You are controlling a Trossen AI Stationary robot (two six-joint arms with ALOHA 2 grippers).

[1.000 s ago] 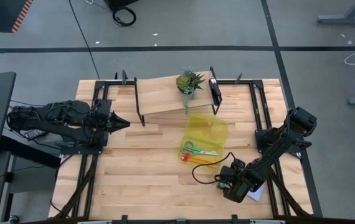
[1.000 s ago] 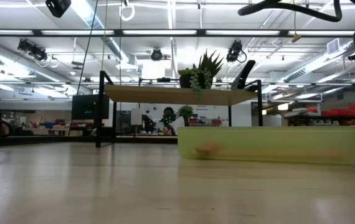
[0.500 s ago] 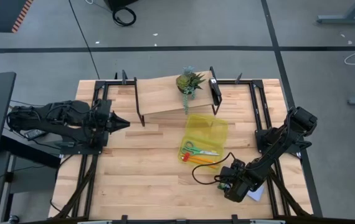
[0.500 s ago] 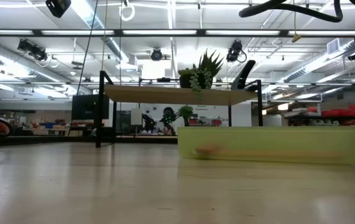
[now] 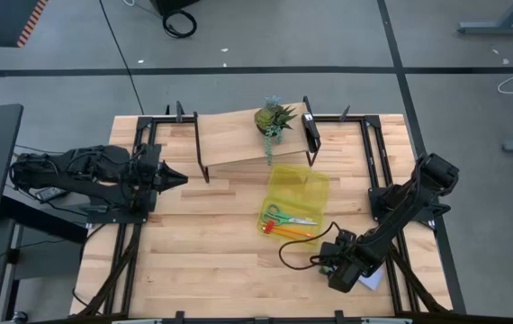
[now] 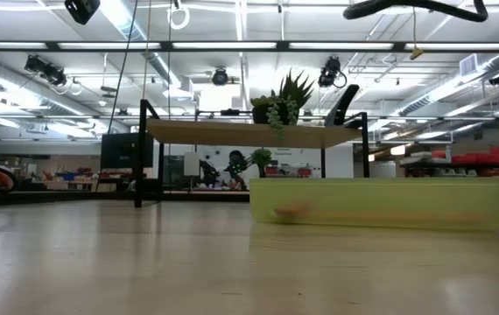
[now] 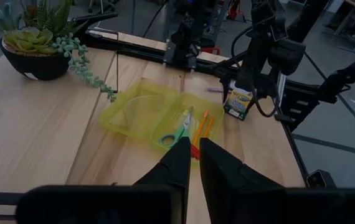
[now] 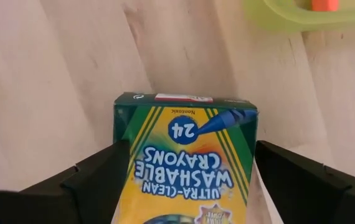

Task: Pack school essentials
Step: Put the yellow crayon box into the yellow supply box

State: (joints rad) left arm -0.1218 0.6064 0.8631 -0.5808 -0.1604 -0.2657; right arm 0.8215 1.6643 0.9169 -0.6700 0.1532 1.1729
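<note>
Translucent yellow pouch [image 6: 376,205] on the table [image 6: 144,262]; behind — raised shelf [image 6: 249,134], potted plant [image 6: 284,98].

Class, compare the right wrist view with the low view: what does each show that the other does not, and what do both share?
Only the right wrist view shows the yellow-green crayon box, standing between the right gripper and its open jaws, and an orange pencil tip.

Only the low view shows the small potted spiky plant on the raised wooden shelf, and the room behind.

Both show the wooden table and the translucent yellow pouch.
</note>
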